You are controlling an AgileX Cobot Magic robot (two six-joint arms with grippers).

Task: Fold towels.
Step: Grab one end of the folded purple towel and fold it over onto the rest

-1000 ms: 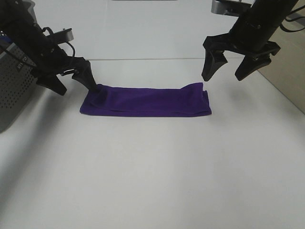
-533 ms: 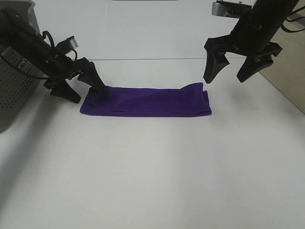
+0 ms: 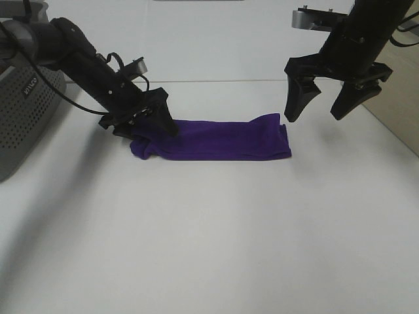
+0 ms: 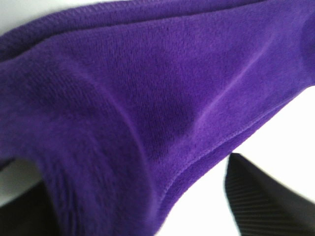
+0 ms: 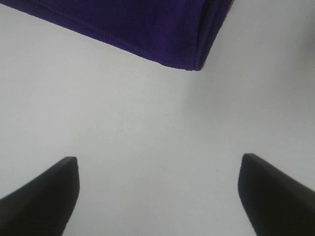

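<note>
The deep purple towel [image 3: 222, 139] lies folded into a long strip across the white table [image 3: 209, 235]. Its left end is bunched up. My left gripper [image 3: 145, 125] is low at that left end, jaws apart, with the cloth humped between the fingers. In the left wrist view the towel [image 4: 147, 98] fills the picture and one finger [image 4: 261, 206] shows beside it. My right gripper [image 3: 314, 118] is open and empty, hovering just above and right of the towel's right end. The right wrist view shows that end's corner [image 5: 187, 44] beyond the gripper [image 5: 158, 158]. No tag shows.
A grey perforated basket [image 3: 26, 111] stands at the left edge of the table, behind my left arm. A beige surface [image 3: 393, 111] borders the table at the far right. White tabletop stretches in front of the towel.
My left gripper has swung right and down onto the towel's left end, shoving that end to the right and bunching it. My right gripper has barely moved.
</note>
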